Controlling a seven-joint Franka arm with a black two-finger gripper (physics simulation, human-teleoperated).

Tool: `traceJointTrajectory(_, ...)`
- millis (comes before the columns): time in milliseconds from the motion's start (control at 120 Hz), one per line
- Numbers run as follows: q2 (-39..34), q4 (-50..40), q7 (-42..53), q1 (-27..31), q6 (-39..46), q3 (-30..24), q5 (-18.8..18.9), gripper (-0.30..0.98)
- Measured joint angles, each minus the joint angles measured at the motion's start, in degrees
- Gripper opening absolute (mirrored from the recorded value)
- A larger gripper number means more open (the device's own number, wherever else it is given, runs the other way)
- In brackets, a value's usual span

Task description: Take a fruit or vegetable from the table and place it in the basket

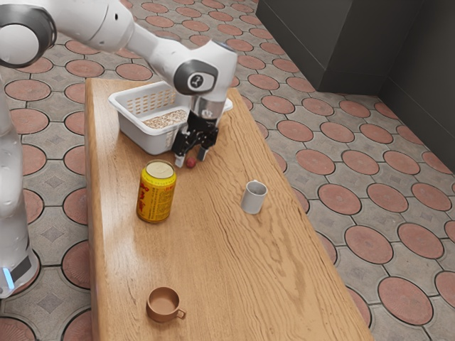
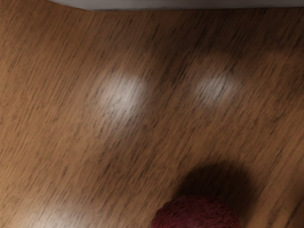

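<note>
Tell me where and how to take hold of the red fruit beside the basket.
Best, I think, from straight above, pinching the red fruit at its widest part from two opposite sides. It looks rounded, with no handle to favour, and sits low on the table, so its top and sides are the natural approach.

Here's your arm (image 1: 158, 51), reaching across from the exterior view's left, wrist (image 1: 207, 106) bent downward, your black gripper (image 1: 191, 157) hanging low and pointing down, its two fingers (image 1: 180, 161) standing apart.
</note>
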Motion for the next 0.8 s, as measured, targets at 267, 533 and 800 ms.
traceJointTrajectory(267,-0.2,-1.2,-0.2,-0.1,2.4,0.1,-0.9,0.69)
traceJointTrajectory(533,-0.2,-1.2,-0.2,-0.1,3.1,0.1,-1.0,0.69)
traceJointTrajectory(800,-0.3,-1.2,-0.2,0.2,3.3,0.2,-1.0,0.69)
